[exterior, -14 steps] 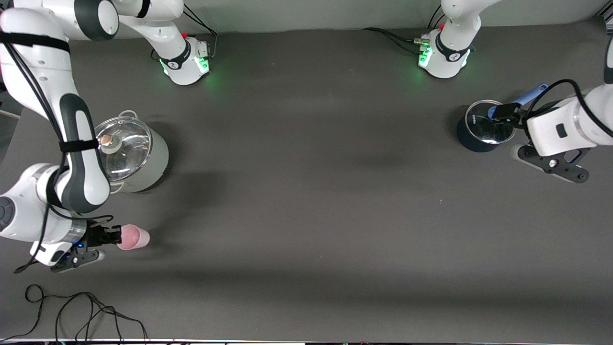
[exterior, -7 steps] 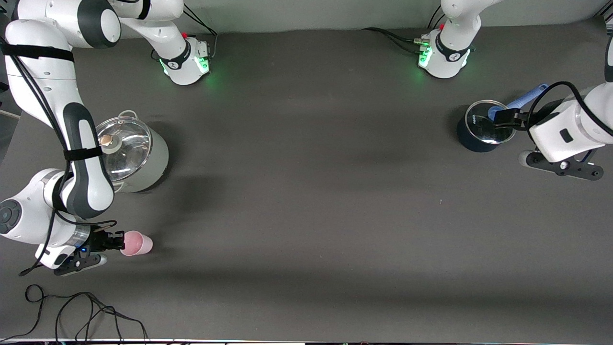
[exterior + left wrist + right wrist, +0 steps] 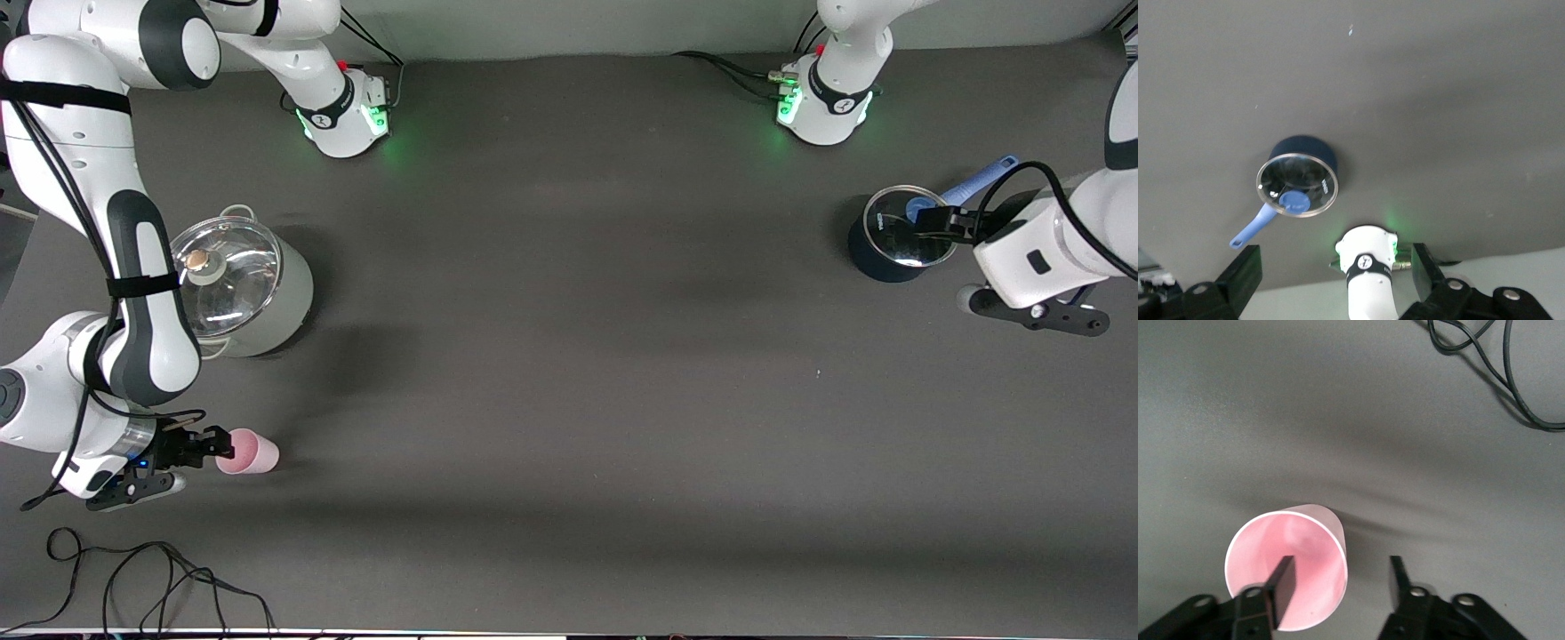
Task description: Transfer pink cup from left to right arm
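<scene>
pink cup [image 3: 248, 451] upright on the table, nearer the front camera than the lidded steel pot [image 3: 242, 284], right gripper [image 3: 203, 447] fingers spread astride its rim, left gripper [image 3: 944, 222] open over the blue saucepan [image 3: 900, 235]

A robotics lab: two bench-mounted white arms [image 3: 107, 222] on a dark-matted table [image 3: 569, 400], loose cables [image 3: 160, 578].

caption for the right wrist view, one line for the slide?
Right gripper open astride the pink cup's rim on the table, one finger inside, black cable nearby.
</scene>
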### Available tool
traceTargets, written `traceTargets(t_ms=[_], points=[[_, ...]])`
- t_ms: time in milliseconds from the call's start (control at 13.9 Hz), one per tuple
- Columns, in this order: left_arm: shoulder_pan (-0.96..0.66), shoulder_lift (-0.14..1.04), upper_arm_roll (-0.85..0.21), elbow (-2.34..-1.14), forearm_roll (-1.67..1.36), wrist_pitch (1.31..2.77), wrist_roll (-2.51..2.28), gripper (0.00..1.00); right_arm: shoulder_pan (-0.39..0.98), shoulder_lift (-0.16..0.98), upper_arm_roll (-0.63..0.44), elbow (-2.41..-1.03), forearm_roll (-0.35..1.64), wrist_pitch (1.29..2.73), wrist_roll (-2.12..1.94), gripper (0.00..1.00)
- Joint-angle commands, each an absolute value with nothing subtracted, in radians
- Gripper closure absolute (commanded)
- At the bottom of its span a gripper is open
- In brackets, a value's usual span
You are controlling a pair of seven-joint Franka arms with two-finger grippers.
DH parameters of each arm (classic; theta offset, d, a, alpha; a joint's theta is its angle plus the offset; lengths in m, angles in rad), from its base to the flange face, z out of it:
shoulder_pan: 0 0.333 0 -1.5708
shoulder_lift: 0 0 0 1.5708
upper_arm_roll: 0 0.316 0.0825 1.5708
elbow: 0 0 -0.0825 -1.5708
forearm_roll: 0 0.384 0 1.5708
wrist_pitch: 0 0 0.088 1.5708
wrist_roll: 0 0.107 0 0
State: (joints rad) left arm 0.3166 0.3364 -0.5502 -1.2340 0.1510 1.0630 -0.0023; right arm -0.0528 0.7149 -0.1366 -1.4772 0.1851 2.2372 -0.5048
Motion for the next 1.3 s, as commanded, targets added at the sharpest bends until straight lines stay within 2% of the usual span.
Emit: traceTargets(t_ms=[0,72,216,360,432,648,792,1008,1225], points=[[0.041,0.258,-0.115,-1.262,0.042,0.997,0.183,0.00,-0.055,0.669,-0.141,-1.471,0.215,2.160,-0.525,0.01],[-0.021,0.258,0.005,-1.267,0.013,0.976,0.254,0.00,-0.048,0.640,-0.143,-1.473,0.215,2.136,-0.520,0.01],[-0.034,0.252,0.072,-1.273,0.011,0.994,0.397,0.00,-0.044,0.577,-0.147,-1.471,0.204,2.053,-0.508,0.01],[-0.041,0.241,0.080,-1.279,0.024,1.023,0.423,0.00,-0.037,0.504,-0.155,-1.474,0.175,1.962,-0.439,0.01],[-0.044,0.214,0.080,-1.310,0.029,1.081,0.422,0.00,-0.035,0.467,-0.153,-1.474,0.141,1.919,-0.401,0.01],[-0.049,0.091,0.080,-1.503,0.090,1.321,0.423,0.00,-0.003,0.356,-0.153,-1.473,0.071,1.803,-0.238,0.00],[-0.048,0.081,0.081,-1.546,0.143,1.443,0.502,0.00,0.009,0.293,-0.152,-1.473,0.055,1.740,-0.183,0.00],[-0.048,0.071,0.081,-1.546,0.135,1.448,0.530,0.00,0.008,0.215,-0.153,-1.479,0.055,1.683,-0.086,0.00],[-0.096,0.025,0.081,-1.580,0.129,1.434,0.181,0.00,0.021,0.163,-0.152,-1.505,0.054,1.664,0.003,0.00]])
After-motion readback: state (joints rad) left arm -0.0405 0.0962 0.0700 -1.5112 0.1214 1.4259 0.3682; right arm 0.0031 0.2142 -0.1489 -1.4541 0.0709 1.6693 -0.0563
